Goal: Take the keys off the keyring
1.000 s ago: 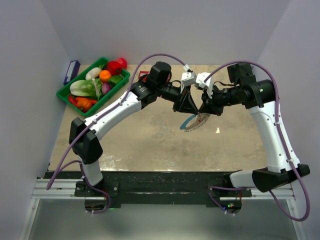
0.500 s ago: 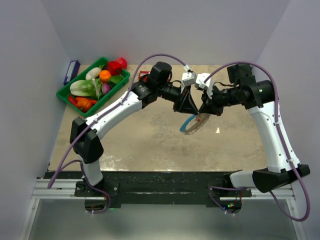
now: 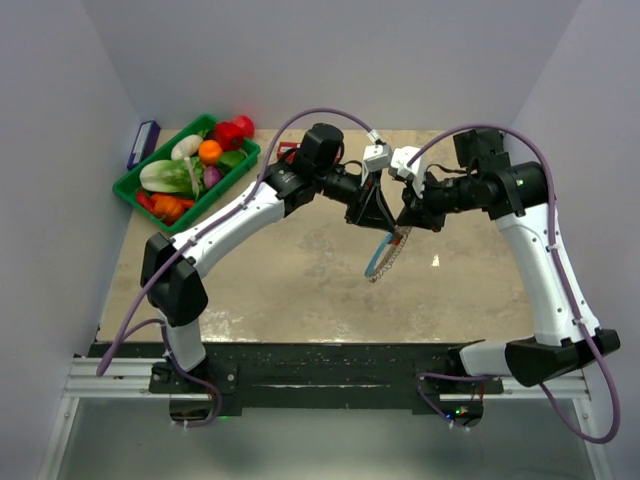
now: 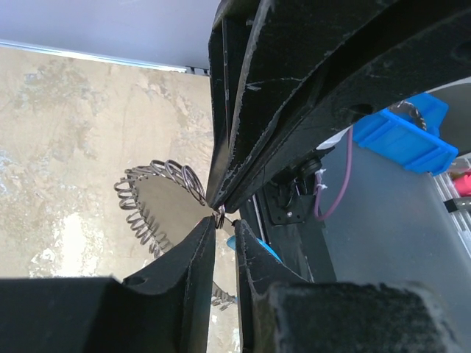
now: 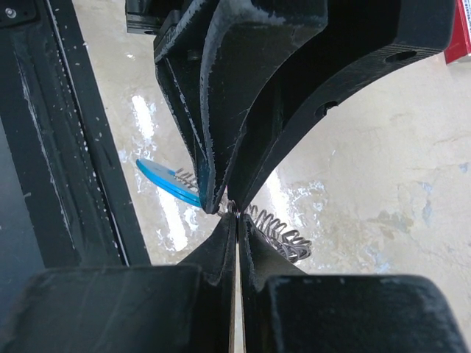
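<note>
One thin, floppy keyring (image 3: 378,257) with a single bright blue curved section hangs edge-on over the middle of the tan table (image 3: 300,290). Its silvery part is a fringe too crowded to make out or count. Whether its low end touches the table cannot be told. At its top the two grippers meet tip to tip. The right gripper (image 3: 402,226) is pinched tight on the keyring. The left gripper (image 3: 382,226) shows a narrow gap between its fingers. At the far left sits one green tray (image 3: 162,149) of toy vegetables.
</note>
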Robot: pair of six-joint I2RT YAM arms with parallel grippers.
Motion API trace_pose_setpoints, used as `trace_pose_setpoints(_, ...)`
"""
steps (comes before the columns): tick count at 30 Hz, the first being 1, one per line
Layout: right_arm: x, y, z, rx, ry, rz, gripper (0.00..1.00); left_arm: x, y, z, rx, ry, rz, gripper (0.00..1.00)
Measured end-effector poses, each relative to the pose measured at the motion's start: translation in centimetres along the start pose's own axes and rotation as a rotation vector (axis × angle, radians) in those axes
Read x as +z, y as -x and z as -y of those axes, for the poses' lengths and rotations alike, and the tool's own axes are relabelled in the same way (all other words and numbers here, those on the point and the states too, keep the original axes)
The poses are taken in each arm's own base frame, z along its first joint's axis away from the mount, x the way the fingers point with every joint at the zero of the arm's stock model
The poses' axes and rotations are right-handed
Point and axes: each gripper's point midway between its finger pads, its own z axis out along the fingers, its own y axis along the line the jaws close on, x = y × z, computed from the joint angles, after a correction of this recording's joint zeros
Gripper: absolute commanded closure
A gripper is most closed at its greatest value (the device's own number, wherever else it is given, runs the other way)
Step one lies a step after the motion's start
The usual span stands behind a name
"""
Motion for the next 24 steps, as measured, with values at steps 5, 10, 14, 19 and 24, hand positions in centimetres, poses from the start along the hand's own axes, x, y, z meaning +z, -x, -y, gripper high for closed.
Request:
trace_pose_setpoints(5,0.02,0.01,-0.14,-0.001,0.004,0.002,1.00,0.00,0.01,0.14,-0.011,-0.005,0.000,0.77)
trace_pose_setpoints(10,0.17,0.02,-0.23,0.001,0.012,0.006,1.00,0.00,0.01,0.17,-0.015,-0.006,0.000,0.76)
trace_pose_setpoints(14,0.28,0.10,-0.26,0.000,0.017,0.013,1.00,-0.01,0.01,0.16,-0.015,-0.006,0.000,0.76)
trace_pose_setpoints(19,0.33,0.13,-0.26,0.000,0.019,0.016,1.00,-0.01,0.01,0.17,-0.015,-0.007,0.000,0.82)
trace_pose_setpoints(24,0.48,0.09,-0.18,0.001,0.018,0.018,1.00,-0.07,0.01,0.10,-0.018,-0.004,0.000,1.00)
